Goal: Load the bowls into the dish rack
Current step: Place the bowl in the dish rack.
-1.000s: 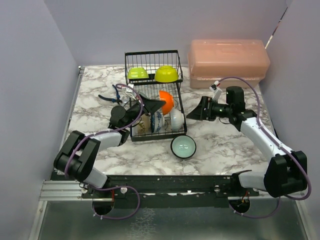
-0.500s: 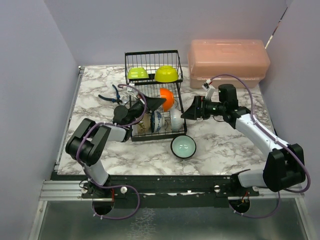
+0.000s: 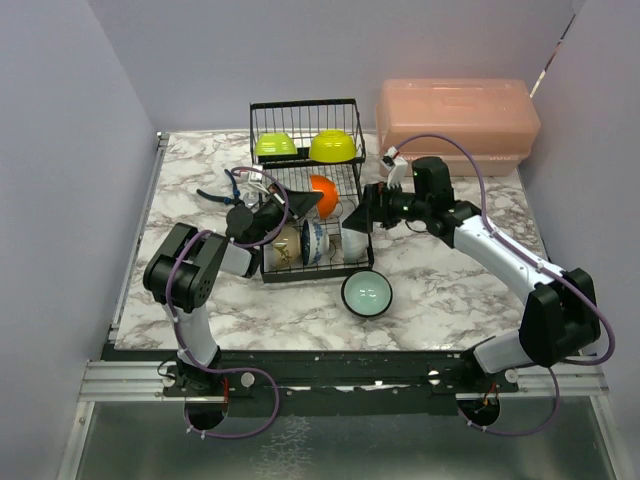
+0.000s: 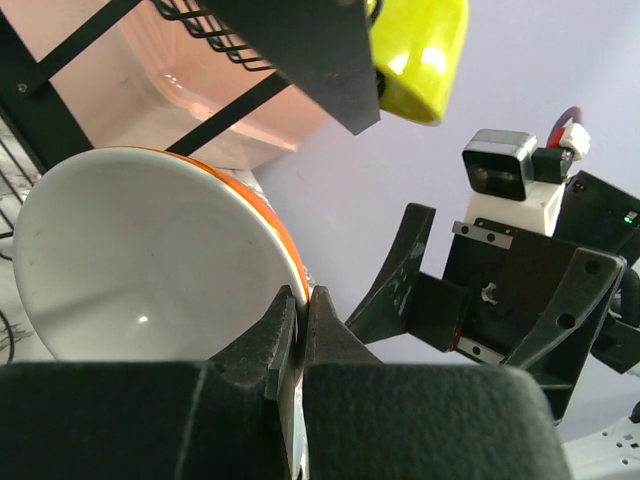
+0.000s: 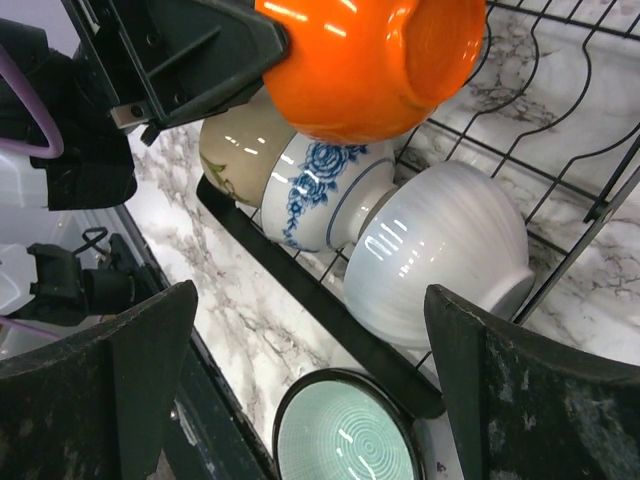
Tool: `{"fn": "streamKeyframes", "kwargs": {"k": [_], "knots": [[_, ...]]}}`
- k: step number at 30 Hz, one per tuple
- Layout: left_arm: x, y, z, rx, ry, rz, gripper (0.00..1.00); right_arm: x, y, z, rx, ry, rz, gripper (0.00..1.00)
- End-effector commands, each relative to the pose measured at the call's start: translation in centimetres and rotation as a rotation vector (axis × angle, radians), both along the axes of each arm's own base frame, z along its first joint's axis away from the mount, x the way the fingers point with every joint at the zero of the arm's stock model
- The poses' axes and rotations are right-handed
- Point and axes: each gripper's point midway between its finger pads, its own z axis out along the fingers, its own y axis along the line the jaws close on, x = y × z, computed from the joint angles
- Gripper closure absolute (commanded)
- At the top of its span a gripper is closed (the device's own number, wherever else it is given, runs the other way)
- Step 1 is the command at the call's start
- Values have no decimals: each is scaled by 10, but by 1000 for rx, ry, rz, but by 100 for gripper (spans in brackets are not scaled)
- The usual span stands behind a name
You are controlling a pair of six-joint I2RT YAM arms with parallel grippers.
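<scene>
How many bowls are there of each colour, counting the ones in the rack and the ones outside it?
yellow-green bowls: 2
orange bowl: 1
beige-patterned bowl: 1
blue-patterned bowl: 1
white bowl: 1
pale teal bowl: 1
Total: 7 bowls
</scene>
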Motion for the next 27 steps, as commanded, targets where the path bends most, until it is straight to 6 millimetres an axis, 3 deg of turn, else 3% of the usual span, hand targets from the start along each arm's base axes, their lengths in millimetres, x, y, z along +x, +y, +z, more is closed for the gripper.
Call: {"fn": "streamKeyframes", "kwargs": {"k": [1, 16, 27], "knots": [[3, 7, 21, -36, -92, 0, 100, 20, 6, 7, -26, -79, -31, 0], [21, 9, -10, 90, -34, 41, 100, 34, 34, -2, 2, -185, -61, 5], [30, 10, -13, 34, 53, 57, 100, 51, 56, -22, -86, -349, -129, 6]]}}
